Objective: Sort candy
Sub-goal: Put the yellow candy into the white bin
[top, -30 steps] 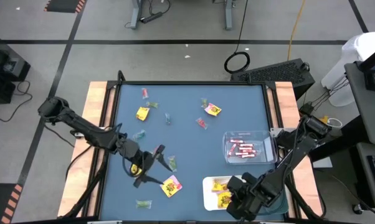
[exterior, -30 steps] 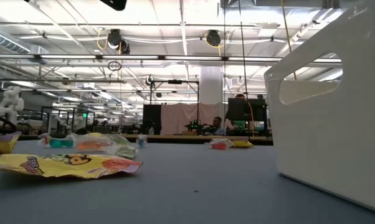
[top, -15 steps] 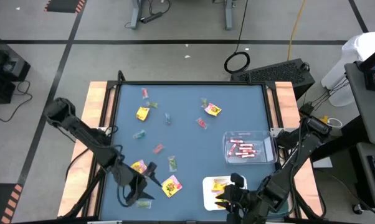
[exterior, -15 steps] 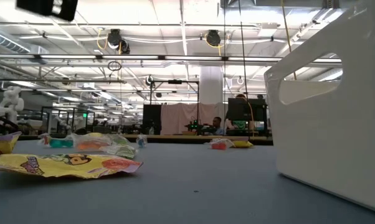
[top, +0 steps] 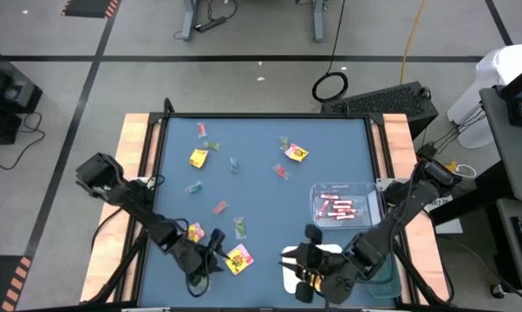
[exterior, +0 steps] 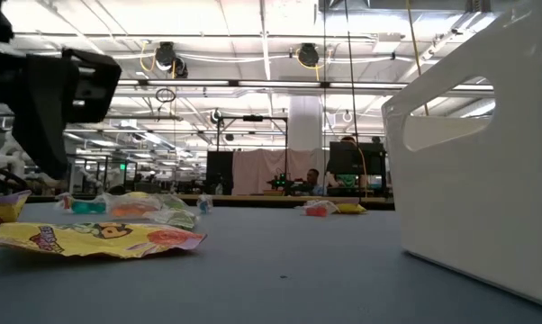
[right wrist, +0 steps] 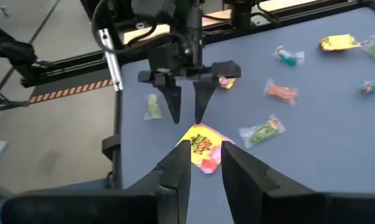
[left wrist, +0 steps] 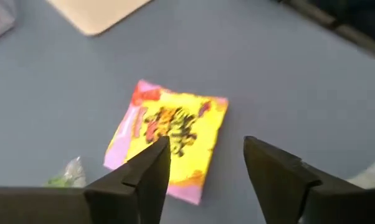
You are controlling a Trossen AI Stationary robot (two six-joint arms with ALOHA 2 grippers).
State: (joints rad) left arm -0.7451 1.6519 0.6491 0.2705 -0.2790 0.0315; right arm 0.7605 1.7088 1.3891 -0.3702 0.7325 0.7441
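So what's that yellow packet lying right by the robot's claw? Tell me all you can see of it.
The yellow packet is a flat, roughly square crinkly wrapper with pink edges and dark lettering. It lies flat on the blue table near the front edge, untouched. The left gripper hovers just beside it, fingers open and pointing down. A small green candy lies near one corner.

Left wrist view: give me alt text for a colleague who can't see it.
The left gripper, fingers apart, hangs over a yellow candy packet with pink edges lying flat on the blue table. A small green wrapped candy lies beside the packet.
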